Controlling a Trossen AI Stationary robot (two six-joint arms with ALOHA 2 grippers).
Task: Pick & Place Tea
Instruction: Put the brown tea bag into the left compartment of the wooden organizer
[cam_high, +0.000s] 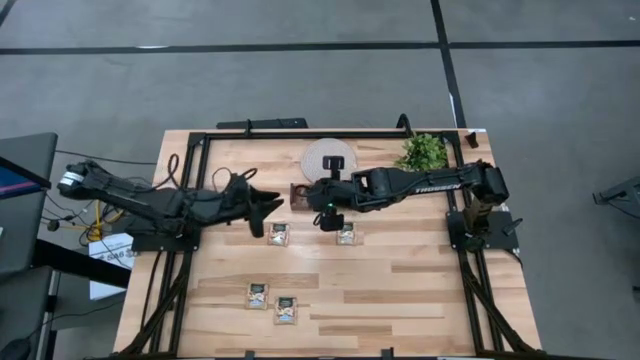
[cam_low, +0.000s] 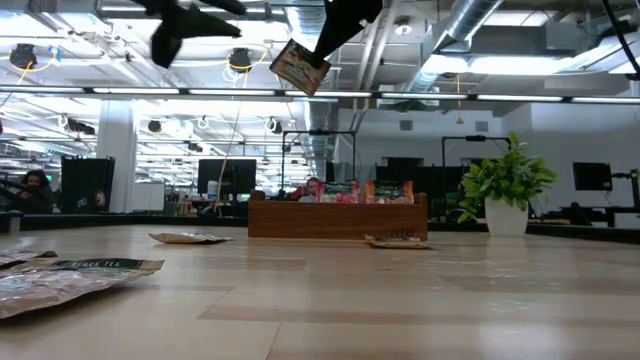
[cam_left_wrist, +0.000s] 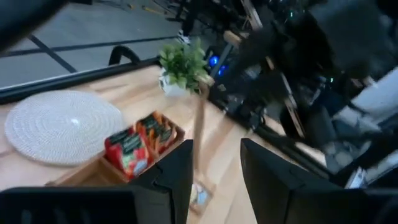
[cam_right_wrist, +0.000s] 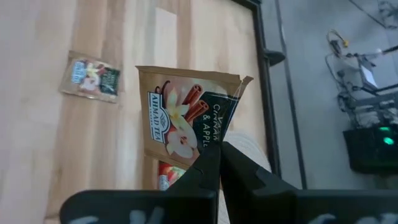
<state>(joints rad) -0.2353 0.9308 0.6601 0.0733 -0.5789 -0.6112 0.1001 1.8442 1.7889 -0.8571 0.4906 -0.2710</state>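
Right tool pinching a tea sachet aloft

My right tool (cam_right_wrist: 219, 152) grips the beige sachet (cam_right_wrist: 186, 121) by one corner, tilted, mid-frame above the tabletop (cam_high: 420, 290); wooden tray (cam_low: 337, 217) behind, left tool (cam_high: 268, 207) parted, empty.

High view looks straight down; low view sits at tabletop level; both share the wooden tray (cam_low: 337, 216).
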